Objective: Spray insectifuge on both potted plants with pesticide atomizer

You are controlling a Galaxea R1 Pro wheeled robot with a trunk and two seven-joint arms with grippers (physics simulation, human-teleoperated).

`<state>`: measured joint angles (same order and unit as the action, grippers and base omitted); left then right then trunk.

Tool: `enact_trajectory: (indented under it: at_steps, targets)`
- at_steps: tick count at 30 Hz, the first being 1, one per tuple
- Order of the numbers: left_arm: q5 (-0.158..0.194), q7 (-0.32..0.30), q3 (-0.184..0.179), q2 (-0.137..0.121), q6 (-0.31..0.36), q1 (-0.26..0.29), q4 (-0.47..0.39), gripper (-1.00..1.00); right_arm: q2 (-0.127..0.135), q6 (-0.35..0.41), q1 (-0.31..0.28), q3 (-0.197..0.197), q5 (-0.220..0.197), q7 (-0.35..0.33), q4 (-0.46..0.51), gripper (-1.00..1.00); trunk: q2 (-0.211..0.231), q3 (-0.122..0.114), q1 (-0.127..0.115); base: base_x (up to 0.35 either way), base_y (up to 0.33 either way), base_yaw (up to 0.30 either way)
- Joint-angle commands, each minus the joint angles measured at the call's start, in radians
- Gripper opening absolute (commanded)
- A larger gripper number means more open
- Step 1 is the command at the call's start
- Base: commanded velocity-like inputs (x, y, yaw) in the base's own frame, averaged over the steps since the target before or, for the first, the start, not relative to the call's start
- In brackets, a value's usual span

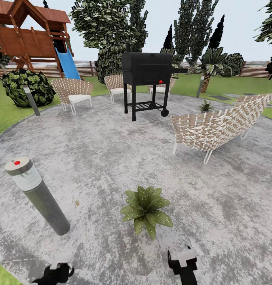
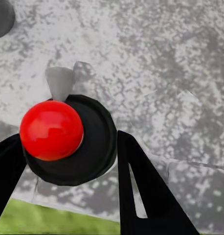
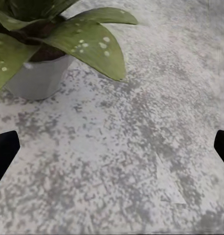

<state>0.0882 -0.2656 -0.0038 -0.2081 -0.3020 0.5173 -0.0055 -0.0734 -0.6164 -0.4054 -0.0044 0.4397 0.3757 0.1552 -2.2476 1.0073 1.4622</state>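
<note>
**Atomizer in my left jaws, near plant just ahead**

My left gripper [image 2: 68,147] has its jaws closed on either side of a dark round body seen end-on, a red ball on it and a pale head piece beyond. As far as I can tell this is the pesticide atomizer [image 2: 92,152], pinched over the near edge of the stone patio [image 1: 112,158], with a strip of lawn [image 2: 48,220] at the rim. My right gripper [image 3: 112,147] hangs over bare stone, jaws spread wide and holding nothing.

One potted plant [image 1: 145,209] stands near the patio's near edge, just ahead of my right gripper. The other potted plant [image 1: 206,106] sits at the far right edge, behind the woven bench [image 1: 219,126]. A grey bollard lamp [image 1: 37,194] leans near the left edge. A black grill [image 1: 147,81] stands toward the far edge.
</note>
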Motion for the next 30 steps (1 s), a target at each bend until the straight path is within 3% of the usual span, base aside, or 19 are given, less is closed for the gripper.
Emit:
enact_trajectory:
  at_steps: [1, 5, 15, 18, 21, 30]
  targets:
    - [0.026, -0.003, -0.001, 0.000, -0.002, -0.012, 0.001, -1.00, 0.001, -0.004, 0.000, 0.000, -0.004, 0.013, -0.012, 1.00, 0.000, 0.001, 0.000, 0.000, 0.000, 0.000]
    - [0.032, 0.001, -0.001, 0.022, -0.002, -0.029, 0.002, -1.00, 0.003, -0.005, 0.000, 0.002, -0.013, 0.011, -0.085, 1.00, 0.000, 0.001, 0.000, 0.000, 0.000, 0.000]
    - [0.035, 0.007, -0.001, 0.025, -0.007, -0.032, 0.002, -1.00, 0.003, -0.003, 0.009, 0.003, -0.015, 0.011, -0.130, 1.00, 0.000, 0.001, 0.000, 0.000, 0.000, 0.000]
    - [0.039, 0.053, -0.001, 0.025, -0.083, -0.052, 0.001, -1.00, 0.003, -0.003, 0.018, 0.003, -0.015, 0.011, -0.131, 1.00, 0.000, 0.001, 0.000, 0.000, 0.000, 0.000]
    - [0.044, 0.111, -0.002, 0.027, -0.109, -0.056, 0.001, -1.00, 0.003, -0.003, 0.023, 0.003, -0.015, 0.011, -0.131, 1.00, 0.000, 0.001, 0.000, 0.000, 0.000, 0.000]
    - [0.042, 0.124, -0.002, 0.027, -0.117, -0.057, 0.001, -1.00, 0.003, -0.003, 0.034, 0.003, -0.015, 0.011, -0.131, 1.00, 0.000, 0.001, 0.000, 0.000, 0.000, 0.000]
